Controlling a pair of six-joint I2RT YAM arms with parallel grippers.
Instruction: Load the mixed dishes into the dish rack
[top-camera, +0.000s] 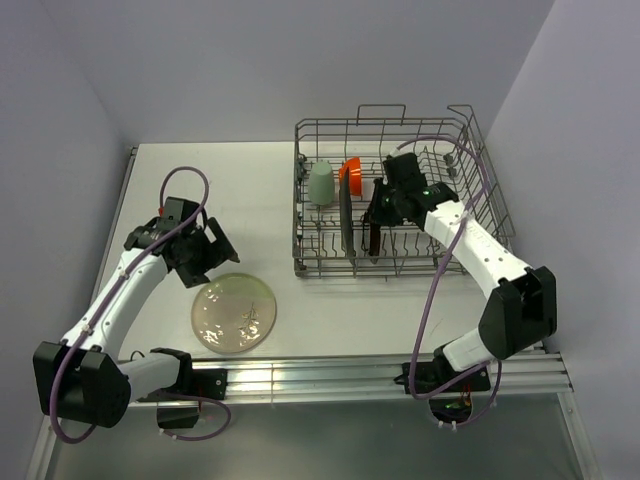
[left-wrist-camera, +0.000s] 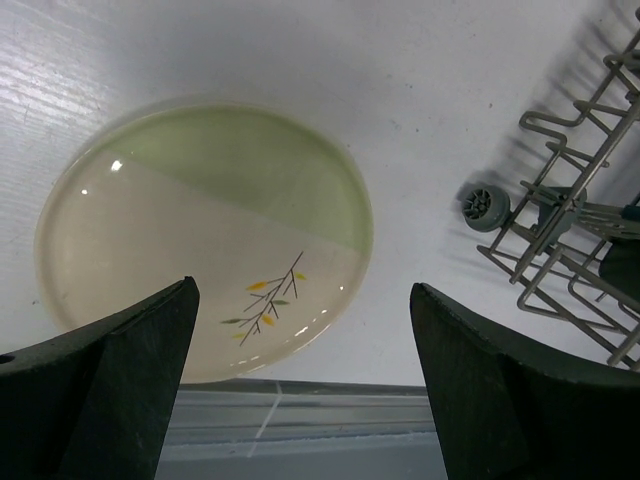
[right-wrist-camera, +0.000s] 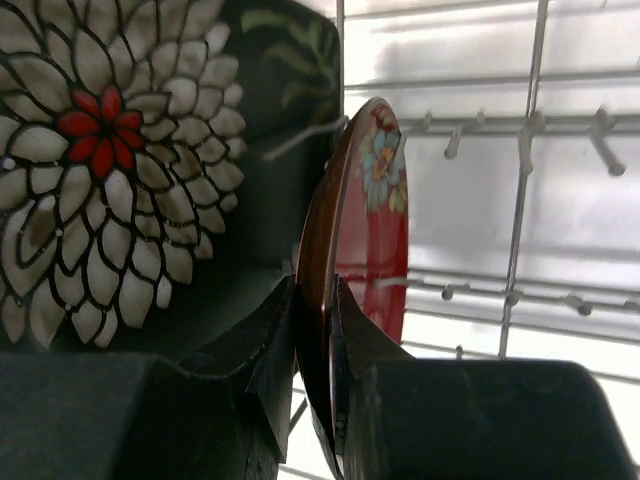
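Note:
The grey wire dish rack stands at the back right. In it are the pale green cup, the small orange bowl and the black square floral plate, upright on edge. My right gripper is inside the rack, shut on the rim of the small red flowered plate, held on edge beside the black plate. The cream plate with leaf sprig lies flat on the table. My left gripper is open and empty well above its far left edge; the plate shows in the left wrist view.
The white table ends at a metal rail along the near edge. Grey walls close in the left, back and right. A rack wheel and rack tines show at the right of the left wrist view.

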